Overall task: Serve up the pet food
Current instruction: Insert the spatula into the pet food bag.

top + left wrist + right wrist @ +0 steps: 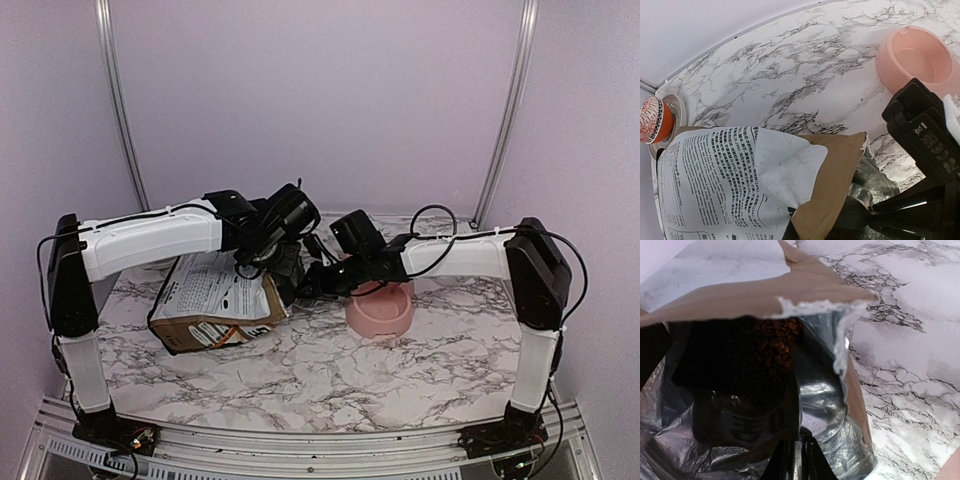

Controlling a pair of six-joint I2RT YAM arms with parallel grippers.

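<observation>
**Left arm:** white forearm reaching level from the left toward the centre, wrist bent down over the bag's open right end. The left end effector [266, 260] has its fingers together, seemingly pinching the bag's raised upper lip.

**Right arm:** forearm reaching in from the right, wrist low and aimed left into the bag mouth. The right end effector [796, 465] has its fingers nearly together, clamped on the thin handle of what looks like a black glossy scoop [735, 415] set inside the mouth.

**Brown paper bag with white printed label [215, 300]:** lying on its side on the marble-patterned worktop [330, 375], left of centre, silver lining showing.

**Small dark brown kibble pellets [777, 342]:** inside the bag, beyond the scoop.

**Pink round bowl [380, 312]:** just right of the bag mouth.

**Red-orange patterned cup [654, 120]:** on a small dish [677, 107] near the bag's labelled end, by the wall.
</observation>
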